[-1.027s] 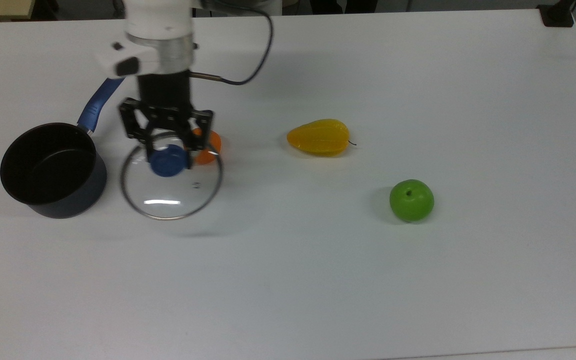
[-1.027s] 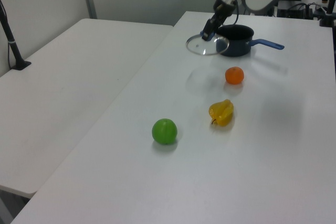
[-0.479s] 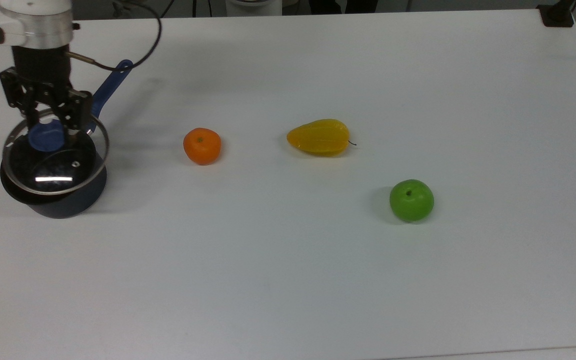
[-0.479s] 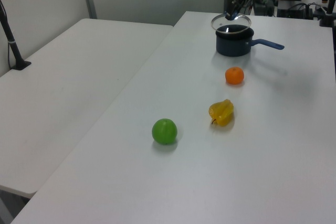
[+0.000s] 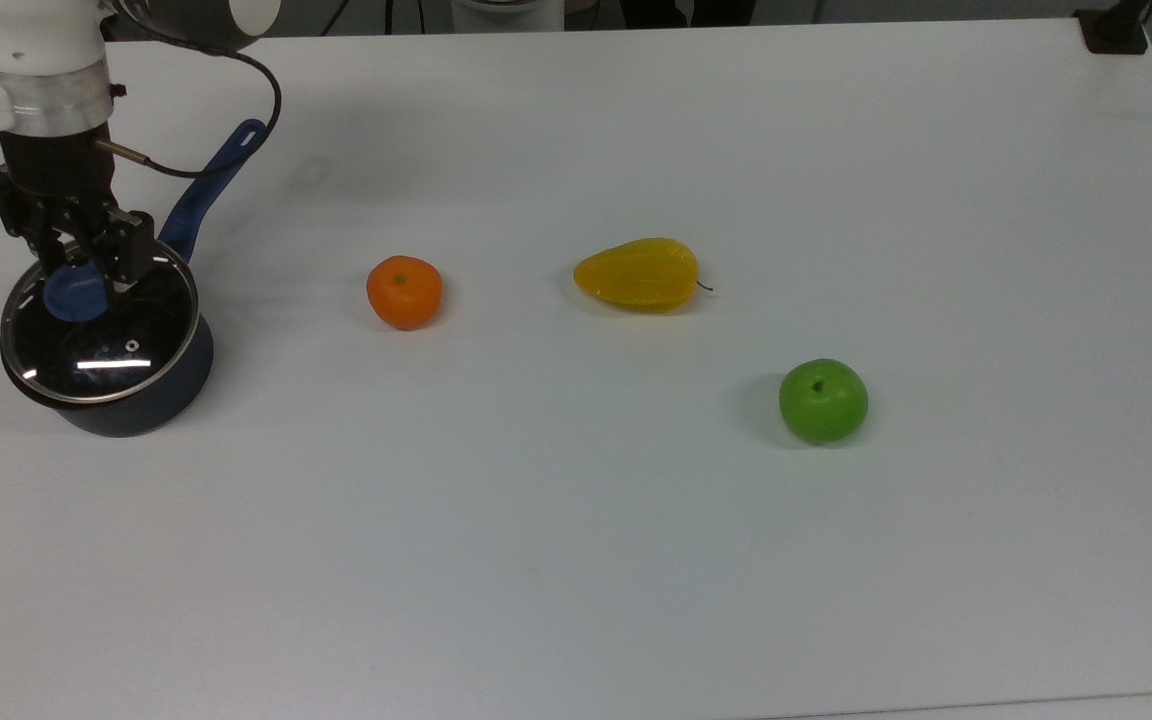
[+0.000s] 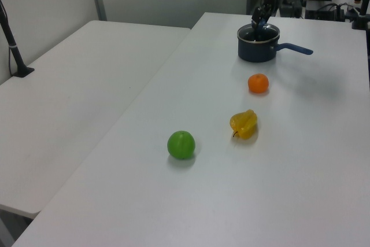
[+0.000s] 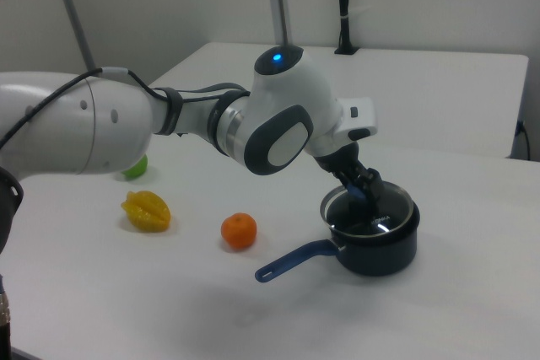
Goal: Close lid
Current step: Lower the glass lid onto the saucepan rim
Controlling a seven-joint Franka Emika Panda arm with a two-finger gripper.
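The glass lid [image 5: 111, 350] with its thin metal rim lies across the mouth of the dark blue saucepan [image 5: 141, 405] at the top view's left. My gripper [image 5: 81, 280] is tilted above it, shut on the lid's blue knob [image 5: 74, 297]. In the right view the gripper [image 7: 364, 192] reaches down onto the lid [image 7: 369, 215] over the saucepan [image 7: 384, 252]. In the left view the saucepan [image 6: 258, 49] is at the table's far end, with the gripper [image 6: 260, 23] on top of it.
The saucepan's blue handle [image 5: 208, 192] points away toward the top view's upper right. An orange [image 5: 404, 291], a yellow starfruit [image 5: 639, 273] and a green apple [image 5: 822, 400] lie spread across the white table [image 5: 636, 560] to the top view's right.
The gripper carried the lid from beside the orange leftward over the saucepan, then lowered it until its rim lines up with the saucepan's mouth.
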